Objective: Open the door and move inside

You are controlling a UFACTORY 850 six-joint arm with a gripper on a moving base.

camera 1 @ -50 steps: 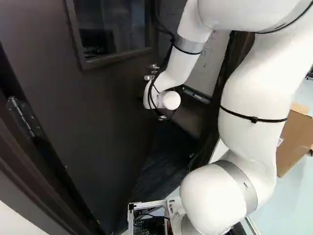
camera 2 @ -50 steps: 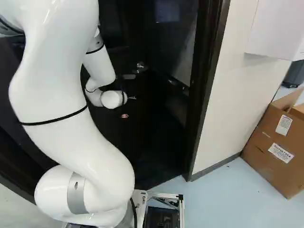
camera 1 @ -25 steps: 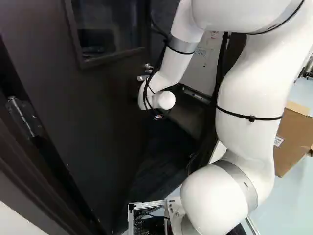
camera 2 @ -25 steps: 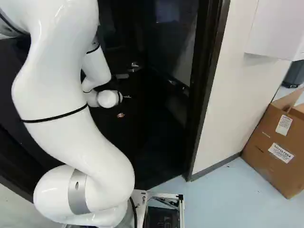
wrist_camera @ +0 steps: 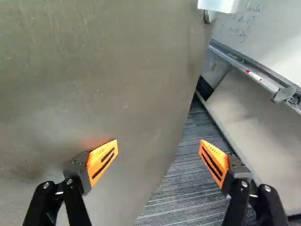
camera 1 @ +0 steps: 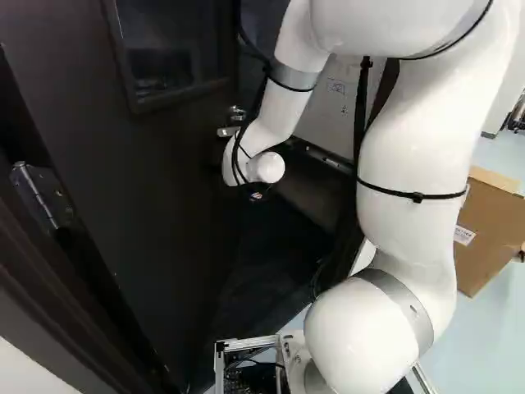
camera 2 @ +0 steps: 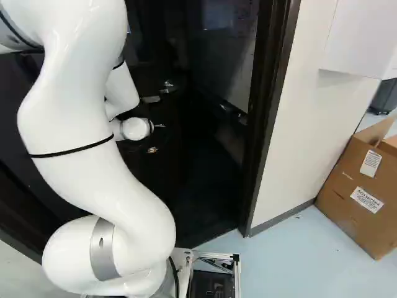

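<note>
- Door (camera 1: pixel 156 213): dark, partly open, leading edge swung to the far side; hinge (camera 1: pixel 39 197) at near L, window (camera 1: pixel 168 45) in upper part. Task's thing, just ahead of the robot, L of the doorway gap.
- Silver handle (camera 1: pixel 228 131) on the door, nr its free edge, higher than the fingers.
- White arm (camera 1: pixel 410 148) rises at the near side & bends fwd; its wrist end (camera 1: pixel 264 167) hangs in front of the door, nr handle.
- Black gripper (camera 2: pixel 152 149): open, two fingers w/ orange pads (wrist_camera: pixel 102 162) spread wide. L finger is in front of the door face; R finger is over the gap beside it. From where I stand, can't tell if the L one touches.
- Thru the gap, far side: dark striped carpet (wrist_camera: pixel 188 188), then, to the R, whiteboard (wrist_camera: pixel 273 37) w/ handwriting & a metal rail (wrist_camera: pixel 254 75) along its lower edge.
- Dark door frame (camera 2: pixel 263 118) R of gap, white wall (camera 2: pixel 310 124) next to it.
- Cardboard box (camera 2: pixel 353 192) at far R, flaps up, w/ white labels, on pale floor (camera 2: pixel 298 267).
</note>
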